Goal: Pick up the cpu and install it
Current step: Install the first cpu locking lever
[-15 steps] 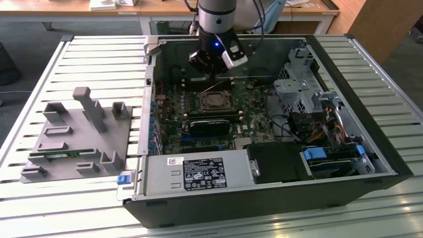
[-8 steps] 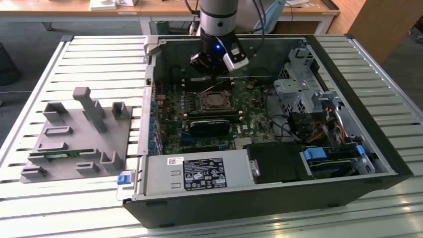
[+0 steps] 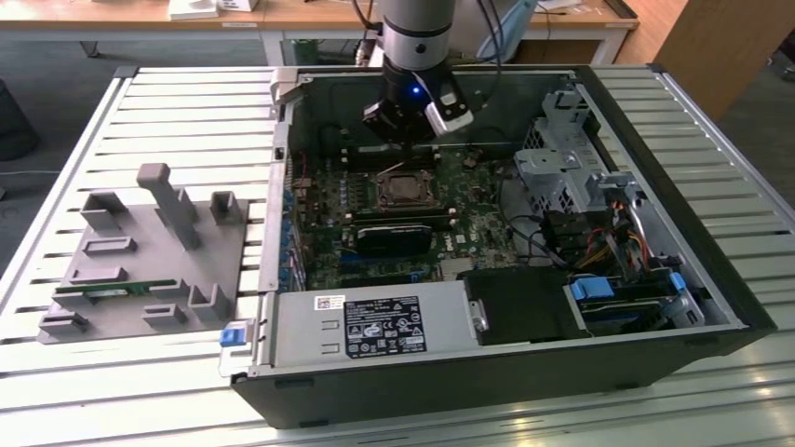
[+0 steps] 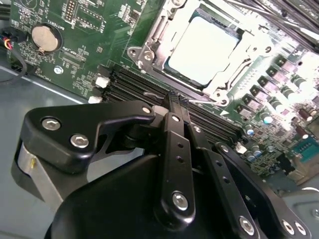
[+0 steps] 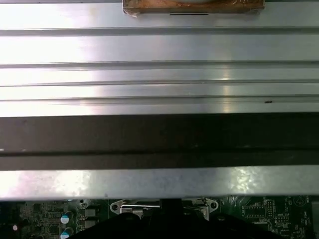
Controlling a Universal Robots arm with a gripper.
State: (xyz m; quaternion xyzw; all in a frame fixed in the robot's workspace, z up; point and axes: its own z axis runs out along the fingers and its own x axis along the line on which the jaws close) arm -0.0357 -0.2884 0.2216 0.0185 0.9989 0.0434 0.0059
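Note:
The cpu (image 4: 202, 50) lies flat in the motherboard socket (image 3: 404, 191), its silver top bright inside the metal socket frame (image 4: 149, 52). In the exterior view my gripper (image 3: 397, 138) hangs inside the open computer case (image 3: 695, 233), just behind the socket and a little above the board. In the second wrist view the black fingers (image 4: 172, 129) lie side by side with their tips close over the memory slots (image 4: 144, 84) beside the socket. The gripper (image 4: 175, 99) is shut with nothing held, clear of the cpu.
A grey holder block (image 3: 137, 270) with a green memory stick (image 3: 112, 291) sits on the slatted table at the exterior view's left. The case holds a power supply (image 3: 372, 326), a drive cage (image 3: 559, 168) with cables, and a black module (image 3: 395, 237). A coin battery (image 4: 45, 38) sits on the board.

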